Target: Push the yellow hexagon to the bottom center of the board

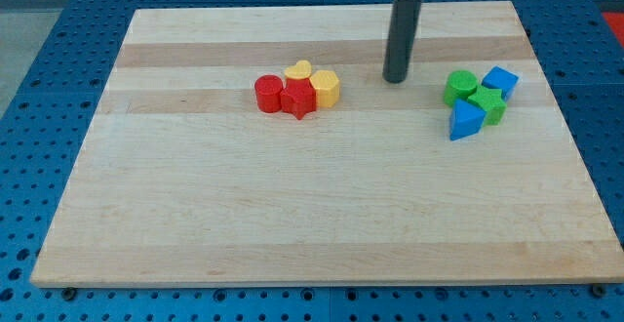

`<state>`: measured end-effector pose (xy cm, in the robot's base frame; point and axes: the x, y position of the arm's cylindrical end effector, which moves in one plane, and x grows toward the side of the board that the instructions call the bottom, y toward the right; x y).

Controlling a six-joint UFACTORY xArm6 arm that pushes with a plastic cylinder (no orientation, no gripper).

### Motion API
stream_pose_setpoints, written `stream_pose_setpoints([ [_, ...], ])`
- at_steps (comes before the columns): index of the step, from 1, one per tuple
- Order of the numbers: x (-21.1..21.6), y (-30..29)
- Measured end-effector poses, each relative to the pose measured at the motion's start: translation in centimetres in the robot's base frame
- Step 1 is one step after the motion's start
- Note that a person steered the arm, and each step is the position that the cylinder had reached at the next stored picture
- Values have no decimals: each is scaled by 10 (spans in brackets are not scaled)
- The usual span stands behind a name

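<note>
The yellow hexagon (326, 88) sits in the upper middle of the wooden board (312, 215), at the right end of a tight cluster. It touches a red star (298, 99) on its left. A yellow heart (298, 70) lies just above them, and a red cylinder (268, 94) is at the cluster's left end. My tip (395, 79) rests on the board to the right of the yellow hexagon, a clear gap away, between the two clusters.
At the right sits a second cluster: a green cylinder (460, 87), a blue block (500, 81), a green block (487, 104) and a blue triangle (465, 121). A blue perforated table (39, 68) surrounds the board.
</note>
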<state>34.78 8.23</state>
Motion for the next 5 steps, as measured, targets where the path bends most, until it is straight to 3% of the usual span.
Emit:
stream_pose_setpoints([
  [2,0,-57],
  [5,0,-89],
])
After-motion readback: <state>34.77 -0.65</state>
